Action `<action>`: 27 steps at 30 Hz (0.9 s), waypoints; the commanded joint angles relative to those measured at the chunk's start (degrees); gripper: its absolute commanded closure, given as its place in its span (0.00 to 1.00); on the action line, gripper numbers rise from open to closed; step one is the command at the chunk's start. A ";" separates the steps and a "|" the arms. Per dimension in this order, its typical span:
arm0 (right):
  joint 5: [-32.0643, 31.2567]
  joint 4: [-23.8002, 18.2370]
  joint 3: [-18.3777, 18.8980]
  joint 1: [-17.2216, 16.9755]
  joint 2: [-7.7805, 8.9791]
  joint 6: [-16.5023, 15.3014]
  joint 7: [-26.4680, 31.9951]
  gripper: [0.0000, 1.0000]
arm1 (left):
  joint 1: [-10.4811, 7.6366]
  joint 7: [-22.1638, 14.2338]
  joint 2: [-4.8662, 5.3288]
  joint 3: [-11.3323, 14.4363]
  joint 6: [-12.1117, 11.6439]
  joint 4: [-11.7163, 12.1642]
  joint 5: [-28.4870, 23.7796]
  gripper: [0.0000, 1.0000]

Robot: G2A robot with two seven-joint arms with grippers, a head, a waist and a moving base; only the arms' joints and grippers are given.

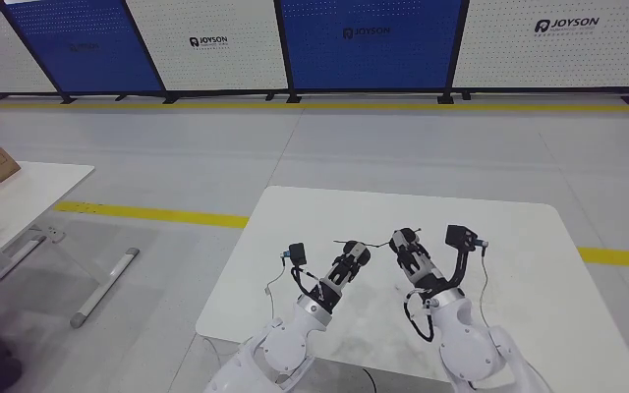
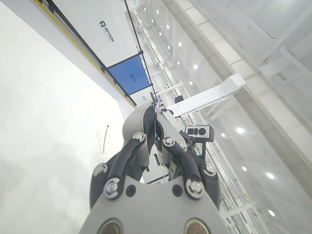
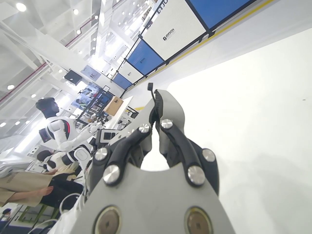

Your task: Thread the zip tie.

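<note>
Both arms hover over the white table [image 1: 511, 236], close together near its middle. My left gripper [image 1: 356, 255] [image 2: 154, 109] is shut on a thin black zip tie [image 2: 155, 127], whose strip runs between the pads and ends in a small tip past the fingertips. My right gripper [image 1: 403, 241] [image 3: 154, 96] is shut on a black zip tie [image 3: 153, 103], with its square head [image 3: 150, 86] poking out beyond the fingertips. Both seem to hold the same tie. Another black zip tie [image 2: 105, 138] lies flat on the table beside the left gripper.
A second white table [image 1: 39, 187] stands off to the left, with open floor between. Blue and white panels [image 1: 373, 44] line the far side behind a yellow floor line. Another robot [image 3: 58, 127] stands in the room behind.
</note>
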 commanded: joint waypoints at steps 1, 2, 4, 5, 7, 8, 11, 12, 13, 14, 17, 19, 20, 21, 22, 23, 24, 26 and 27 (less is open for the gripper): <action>-0.07 -0.03 0.05 -0.02 -0.04 -0.02 0.12 1.00 | 0.00 0.00 0.00 0.00 0.00 0.00 0.00 1.00; -0.15 -0.13 0.09 -0.08 -0.06 -0.05 0.19 1.00 | 0.00 0.00 0.00 0.00 0.00 0.00 0.00 1.00; -0.29 -0.37 0.14 -0.22 -0.09 -0.13 0.27 1.00 | 0.00 0.00 0.00 0.00 0.00 0.00 0.00 1.00; -0.36 -0.48 0.15 -0.32 -0.10 -0.17 0.30 1.00 | 0.00 0.00 0.00 0.00 0.00 0.00 0.00 1.00; -0.66 -0.62 0.14 -0.52 -0.12 -0.22 0.49 1.00 | 0.00 0.00 0.00 0.00 0.00 0.00 0.00 1.00; -0.81 -0.61 0.09 -0.60 -0.14 -0.17 0.64 1.00 | 0.00 0.00 0.00 0.00 0.00 0.00 0.00 1.00; -1.10 -0.11 -0.21 -0.56 -0.24 -0.13 0.92 1.00 | 0.00 0.00 0.00 0.00 0.00 0.00 0.00 1.00; -0.96 0.17 -0.31 -0.43 -0.30 -0.23 0.89 1.00 | 0.00 0.00 0.00 0.00 0.00 0.00 0.00 1.00; -0.67 0.51 -0.39 -0.22 -0.39 -0.40 0.73 1.00 | 0.00 0.00 0.00 0.00 0.00 0.00 0.00 1.00; -0.32 0.78 -0.47 -0.04 -0.47 -0.62 0.49 1.00 | 0.00 0.00 0.00 0.00 0.00 0.00 0.00 1.00; 0.65 1.86 -0.90 0.68 -0.78 -1.54 -0.46 1.00 | 0.00 0.00 0.00 0.00 0.00 0.00 0.00 1.00; 1.67 2.55 -1.26 1.07 -0.99 -2.29 -0.73 1.00 | 0.00 0.00 0.00 0.00 0.00 0.00 0.00 1.00; 2.41 2.99 -1.43 1.25 -1.11 -2.78 -0.84 1.00 | 0.00 0.00 0.00 0.00 0.00 0.00 0.00 1.00; 3.05 3.28 -1.55 1.32 -1.20 -3.14 -0.86 1.00 | 0.00 0.00 0.00 0.00 0.00 0.00 0.00 1.00; 3.80 3.56 -1.64 1.36 -1.28 -3.48 -0.78 1.00 | 0.00 0.00 0.00 0.00 0.00 0.00 0.00 1.00; 4.52 3.88 -1.71 1.42 -1.37 -3.77 -0.62 1.00 | 0.00 0.00 0.00 0.00 0.00 0.00 0.00 1.00; 4.81 4.12 -1.81 1.41 -1.42 -3.83 -0.42 1.00 | 0.00 0.00 0.00 0.00 0.00 0.00 0.00 1.00; 4.67 4.65 -2.05 1.40 -1.50 -3.71 -0.44 1.00 | 0.00 0.00 0.00 0.00 0.00 0.00 0.00 1.00; 4.42 5.16 -2.14 1.44 -1.56 -3.46 -0.65 1.00 | 0.00 0.00 0.00 0.00 0.00 0.00 0.00 1.00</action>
